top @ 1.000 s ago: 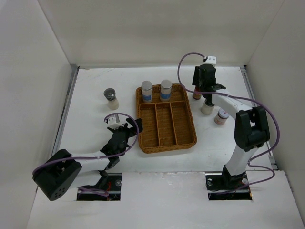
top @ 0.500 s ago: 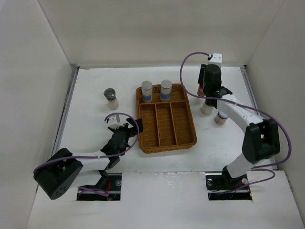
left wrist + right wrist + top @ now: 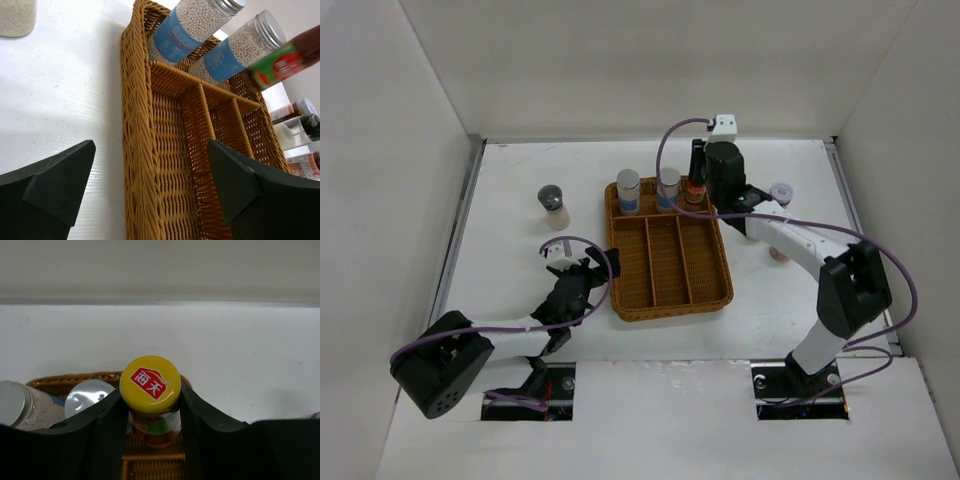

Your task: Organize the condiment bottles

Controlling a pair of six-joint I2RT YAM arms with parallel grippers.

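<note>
Between pale walls (image 3: pixel 380 150), white table (image 3: pixel 500 262)

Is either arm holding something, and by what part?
The right gripper holds the sauce bottle by its neck, just under the yellow cap. The left gripper is open, empty.

A yellow cap with a red logo is being shown on the sauce bottle (image 3: pixel 150 383), blue labels on silver-lidded jars (image 3: pixel 192 22), brown weave on the tray (image 3: pixel 170 150).
</note>
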